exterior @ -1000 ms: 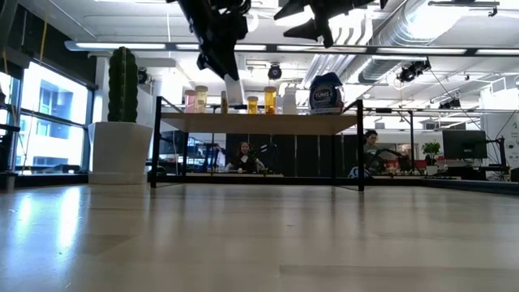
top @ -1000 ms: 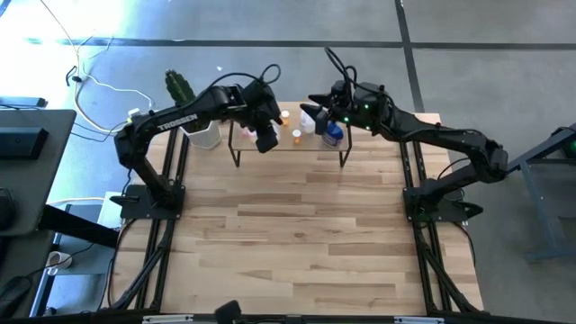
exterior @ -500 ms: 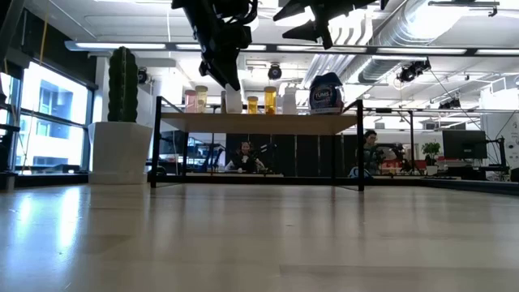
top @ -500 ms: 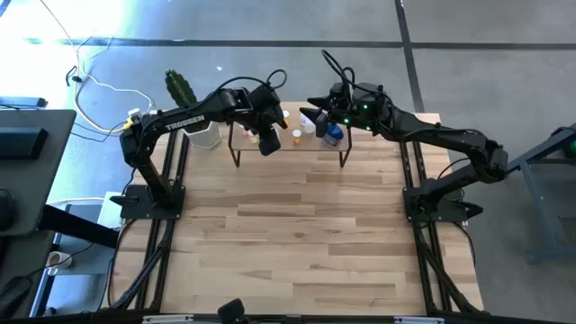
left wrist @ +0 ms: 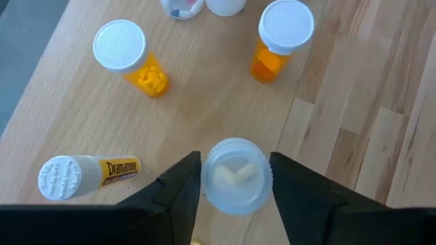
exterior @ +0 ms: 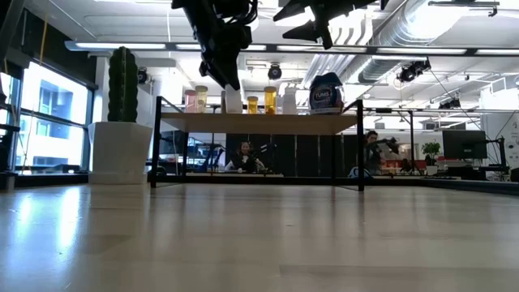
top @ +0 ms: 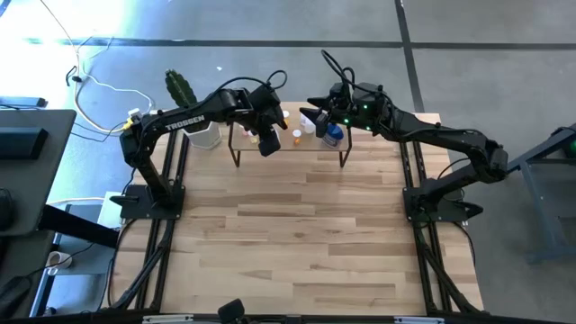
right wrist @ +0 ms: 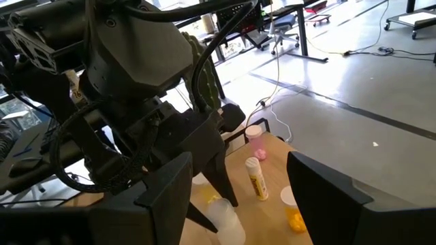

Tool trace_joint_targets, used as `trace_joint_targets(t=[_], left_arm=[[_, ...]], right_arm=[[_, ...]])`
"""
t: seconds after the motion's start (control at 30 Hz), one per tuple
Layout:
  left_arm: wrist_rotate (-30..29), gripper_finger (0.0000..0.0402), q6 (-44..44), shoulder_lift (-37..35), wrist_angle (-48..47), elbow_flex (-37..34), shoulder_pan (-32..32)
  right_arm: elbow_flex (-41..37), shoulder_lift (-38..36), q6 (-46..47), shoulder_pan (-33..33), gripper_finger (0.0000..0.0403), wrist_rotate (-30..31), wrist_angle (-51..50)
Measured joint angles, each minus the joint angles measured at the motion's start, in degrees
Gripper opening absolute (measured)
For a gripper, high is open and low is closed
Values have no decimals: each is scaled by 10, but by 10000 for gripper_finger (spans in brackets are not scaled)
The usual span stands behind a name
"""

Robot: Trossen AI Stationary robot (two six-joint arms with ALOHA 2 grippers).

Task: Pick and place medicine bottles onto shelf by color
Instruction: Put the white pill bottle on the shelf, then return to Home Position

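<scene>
Wrist cam on left arm gives the clearest look: left gripper (left wrist: 235,178) hangs tilted over a clear bottle (left wrist: 236,175) w/ pale pills inside, one finger each side of it. Whether the pads touch the bottle or sit just off it can't be told, so grip vs. release is unclear. Same view shows two orange bottles (left wrist: 135,60) w/ white caps standing on the shelf (left wrist: 204,109), plus a white-and-yellow tube (left wrist: 85,174) standing upright; two more caps are cut off at frame edge.

High view shows what that cam can't: both arms meet over the shelf (top: 310,144) at the table's far edge, left gripper (top: 266,141) toward the shelf's left half, right gripper (top: 317,122) over the right half, by the blue bottle (top: 334,135). Bottles there are small, but orange and blue can be made out.

Low view adds the row on the shelf (exterior: 259,123): pink, clear, orange, white bottles, then the squat blue bottle (exterior: 326,93); clear bottle mostly in sight below left gripper. A cactus pot (exterior: 120,151) stands left of the shelf.

Right wrist cam: right gripper (right wrist: 238,184) fingers well apart, nothing between them, left arm filling most of the frame, shelf bottles small beyond it.
</scene>
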Motion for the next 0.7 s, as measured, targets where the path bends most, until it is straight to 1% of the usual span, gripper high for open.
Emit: trace_joint_targets(t=[0.33,0.47,0.7], left_arm=[[-9,194,-1,0,1,0,0],[-16,197,0,-4,2,0,0],[-25,197,9,-35,7,0,2]], right_arm=[[0,0,0,0,231,0,-5],[0,0,0,0,231,0,-5],[0,0,0,0,231,0,-4]])
